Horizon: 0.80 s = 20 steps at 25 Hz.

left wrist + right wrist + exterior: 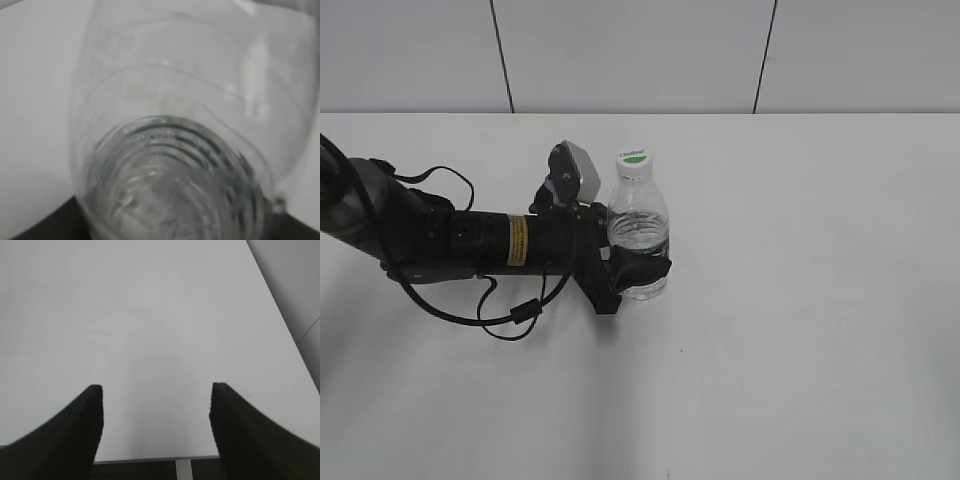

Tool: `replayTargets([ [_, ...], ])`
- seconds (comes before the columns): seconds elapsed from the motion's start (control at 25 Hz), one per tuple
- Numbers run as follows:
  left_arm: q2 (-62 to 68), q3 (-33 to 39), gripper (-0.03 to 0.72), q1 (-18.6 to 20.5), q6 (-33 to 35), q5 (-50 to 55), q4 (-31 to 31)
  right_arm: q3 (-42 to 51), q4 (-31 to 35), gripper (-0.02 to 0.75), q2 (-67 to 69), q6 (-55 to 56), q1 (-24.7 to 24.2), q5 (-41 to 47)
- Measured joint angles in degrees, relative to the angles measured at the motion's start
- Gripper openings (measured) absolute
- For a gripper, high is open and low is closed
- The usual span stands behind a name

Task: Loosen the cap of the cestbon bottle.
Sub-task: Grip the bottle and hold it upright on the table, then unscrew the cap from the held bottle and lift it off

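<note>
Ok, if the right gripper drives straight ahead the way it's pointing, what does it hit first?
Probably just the bare white table. The right gripper is open with nothing between or beyond its fingers; depth is hard to judge.

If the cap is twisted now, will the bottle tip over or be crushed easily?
Probably not tip: the left gripper clamps the bottle low on its body, and it stands upright on the table. The thin clear walls may dent under a hard squeeze. The white cap is small, so the grip on it could slip.

Bottle [639, 235] upright on table [800, 350], apparently within left gripper [638, 272].
</note>
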Motion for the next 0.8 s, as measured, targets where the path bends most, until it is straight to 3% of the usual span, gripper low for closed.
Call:
replayTargets([
  [0.8,0.0,0.0,0.375,-0.1,0.0,0.0,0.1,0.0,0.0,0.516,0.0,0.0,0.0,0.0],
])
